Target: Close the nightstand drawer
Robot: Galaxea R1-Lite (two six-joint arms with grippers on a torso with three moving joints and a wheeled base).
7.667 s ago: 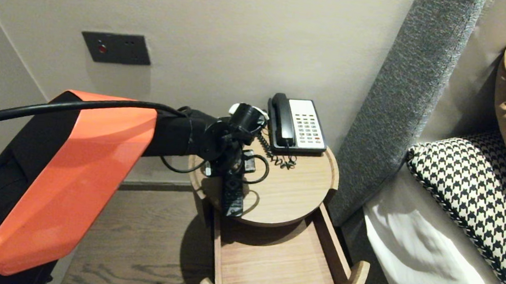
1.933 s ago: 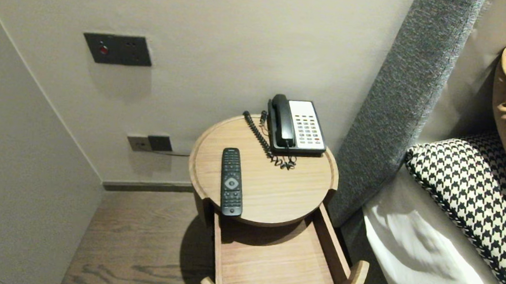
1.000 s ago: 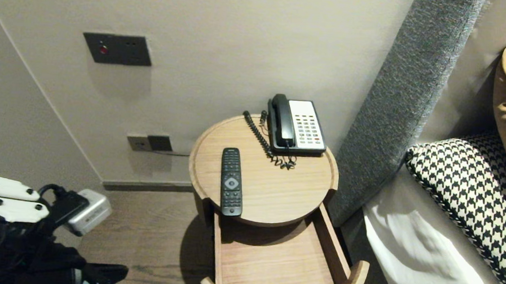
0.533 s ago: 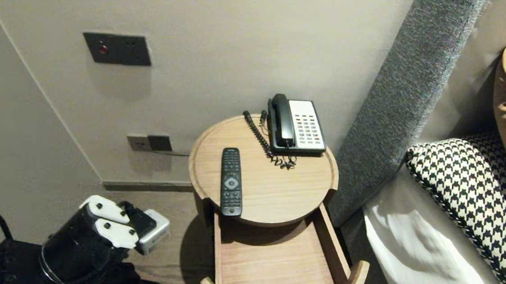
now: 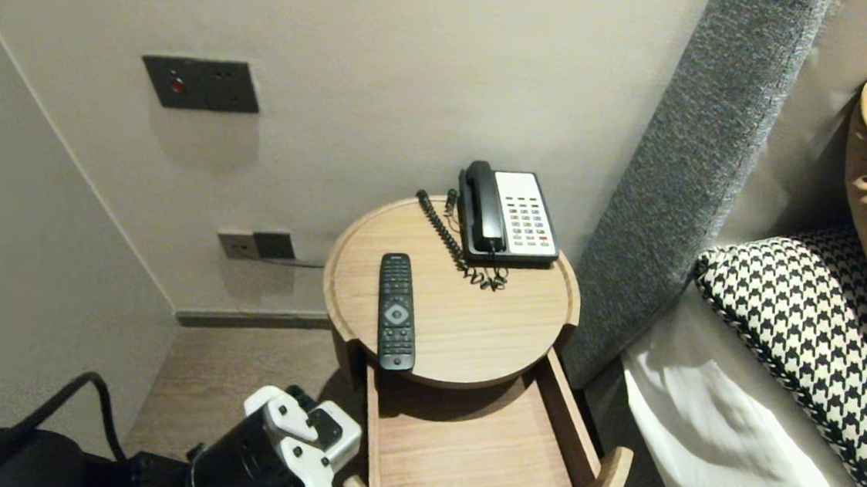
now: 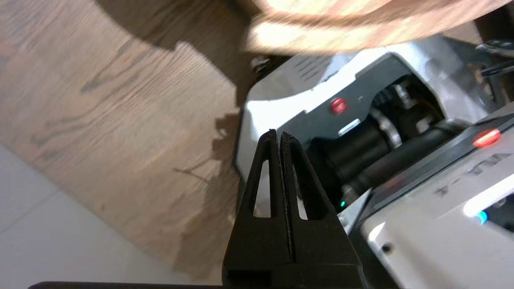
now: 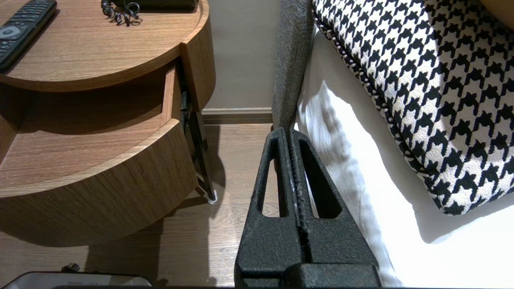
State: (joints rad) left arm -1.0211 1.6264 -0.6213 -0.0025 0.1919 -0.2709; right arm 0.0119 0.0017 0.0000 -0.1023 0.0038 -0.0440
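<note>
**Colleague:** Where do you have the left gripper?

**Me:** I see the left gripper (image 6: 278,134) down low, over the floor (image 5: 237,383). Its fingers are pressed flat together, tip to tip. From its wrist camera it points at the robot's own grey base (image 6: 321,92). In the head view I only get the left arm (image 5: 254,458) at the bottom edge, just beside the left front corner of the drawer (image 5: 464,447).

**Colleague:** And the drawer?

**Me:** It's pulled out from under the round surface (image 5: 489,325), with its bare wooden bottom showing and its curved front nearest me. I can't tell whether the arm touches it.

**Colleague:** What's on top?

**Me:** The remote (image 5: 397,312) lies flat near the surface's front left edge, lengthwise toward me, its near end just above the back of the drawer. The phone (image 5: 509,215) sits at the back right against the wall, handset on its cradle. Its coiled cord (image 5: 446,233) runs across the wood between phone and remote. The remote is well apart from the left gripper.

**Colleague:** Right side?

**Me:** The right gripper (image 7: 290,130) is parked, closed tight. It hangs over the floor between the drawer front and the bed (image 5: 704,443), where a houndstooth pillow (image 5: 814,328) lies.
</note>
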